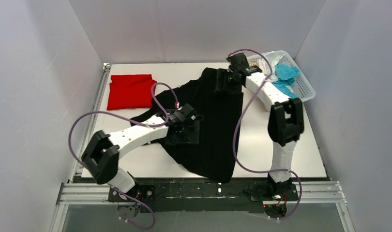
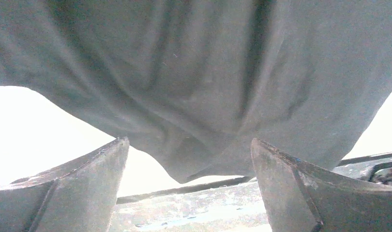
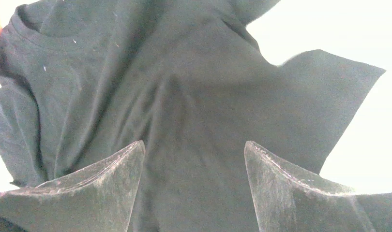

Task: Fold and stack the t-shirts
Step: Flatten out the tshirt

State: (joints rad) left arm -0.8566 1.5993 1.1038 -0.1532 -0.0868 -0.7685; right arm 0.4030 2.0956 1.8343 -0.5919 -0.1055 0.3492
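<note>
A large black t-shirt [image 1: 218, 145] lies crumpled and spread down the middle of the white table [image 1: 276, 150], its lower corner reaching the near edge. My left gripper [image 1: 187, 135] hovers over its left middle, open and empty; in the left wrist view [image 2: 189, 145] the black cloth [image 2: 194, 72] lies just ahead of the fingertips [image 2: 90, 183]. My right gripper [image 1: 224, 83] is over the shirt's far end, open and empty [image 3: 194, 147], with black cloth [image 3: 194, 87] and its collar [image 3: 32, 31] below. A folded red t-shirt [image 1: 131, 91] lies at the far left.
A white lattice basket [image 1: 306, 90] at the far right corner holds a cyan cloth [image 1: 286, 72]. The table's metal rail [image 2: 194, 208] runs along the near edge. Grey walls enclose three sides. Purple cables loop from both arms.
</note>
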